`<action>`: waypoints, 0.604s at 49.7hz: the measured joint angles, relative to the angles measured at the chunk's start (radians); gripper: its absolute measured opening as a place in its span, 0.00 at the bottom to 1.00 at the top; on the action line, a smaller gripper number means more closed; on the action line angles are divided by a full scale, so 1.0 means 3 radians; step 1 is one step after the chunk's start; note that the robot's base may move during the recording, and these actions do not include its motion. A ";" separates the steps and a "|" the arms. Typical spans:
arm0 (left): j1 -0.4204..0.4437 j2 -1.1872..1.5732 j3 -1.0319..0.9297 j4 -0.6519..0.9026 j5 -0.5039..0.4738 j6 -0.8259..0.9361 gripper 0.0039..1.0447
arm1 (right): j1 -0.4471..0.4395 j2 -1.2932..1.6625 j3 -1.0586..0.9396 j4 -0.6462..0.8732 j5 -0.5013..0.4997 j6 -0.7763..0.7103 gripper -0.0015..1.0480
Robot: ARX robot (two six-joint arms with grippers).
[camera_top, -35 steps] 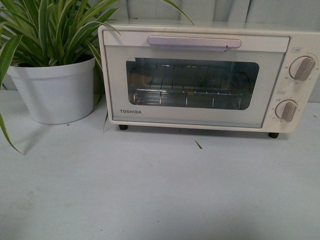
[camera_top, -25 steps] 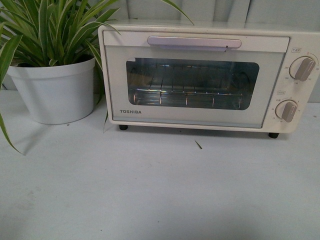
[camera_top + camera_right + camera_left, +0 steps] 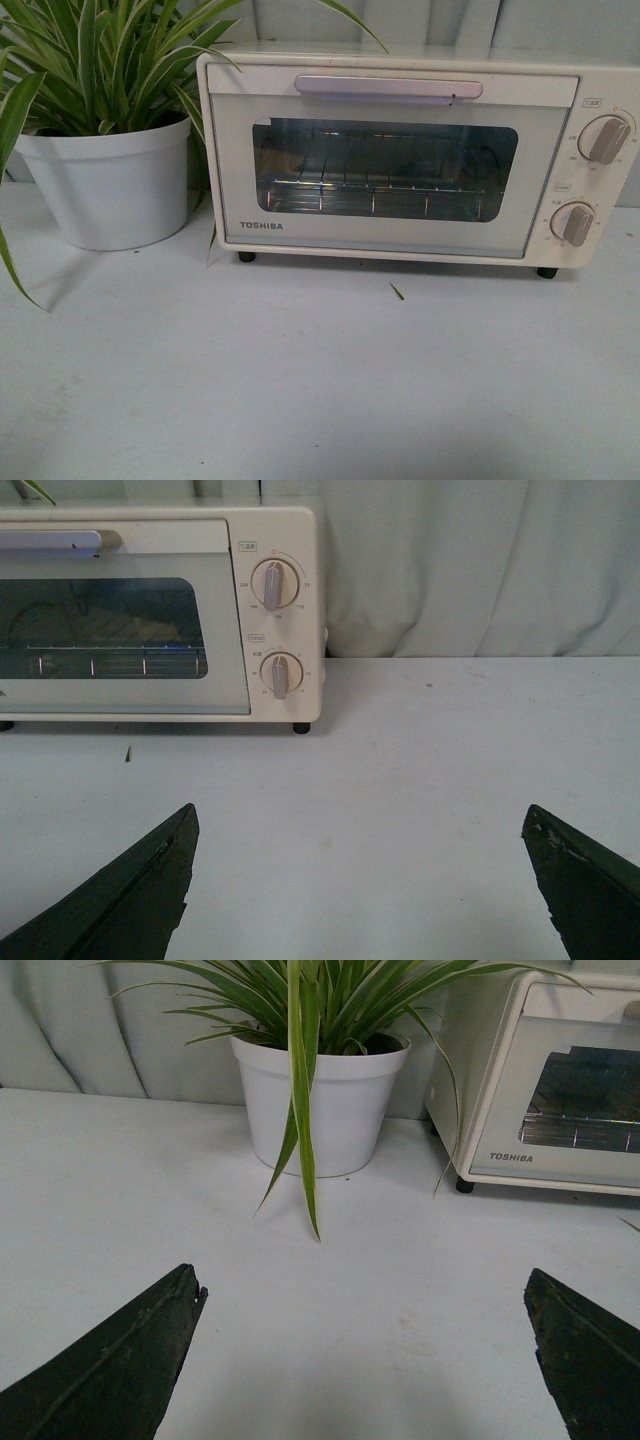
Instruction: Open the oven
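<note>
The cream-white TOSHIBA oven stands at the back of the table in the front view, door shut. Its pale bar handle runs along the door's top, two beige knobs sit on its right side, and a wire rack shows behind the glass. Neither arm shows in the front view. My left gripper is open and empty above the table, well short of the oven. My right gripper is open and empty, facing the oven's knob side from a distance.
A white pot with a long-leaved green plant stands left of the oven, and a leaf hangs down in the left wrist view. A small twig lies before the oven. A pale curtain hangs behind.
</note>
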 joint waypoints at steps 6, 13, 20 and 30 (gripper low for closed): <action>-0.0097 0.0075 0.0056 -0.0196 -0.0322 -0.0153 0.94 | 0.0000 0.0000 0.0000 0.0000 0.0000 0.0000 0.91; -0.0317 0.0497 0.0188 -0.0460 -0.0657 -0.0818 0.94 | 0.0000 0.0000 0.0000 0.0000 0.0001 0.0000 0.91; -0.0456 0.1087 0.0455 -0.0390 -0.0399 -0.1554 0.94 | 0.0000 0.0000 0.0000 0.0000 0.0003 0.0000 0.91; -0.0886 0.2282 0.0810 0.0247 -0.0234 -0.2612 0.94 | 0.0000 0.0000 0.0000 0.0000 0.0001 0.0000 0.91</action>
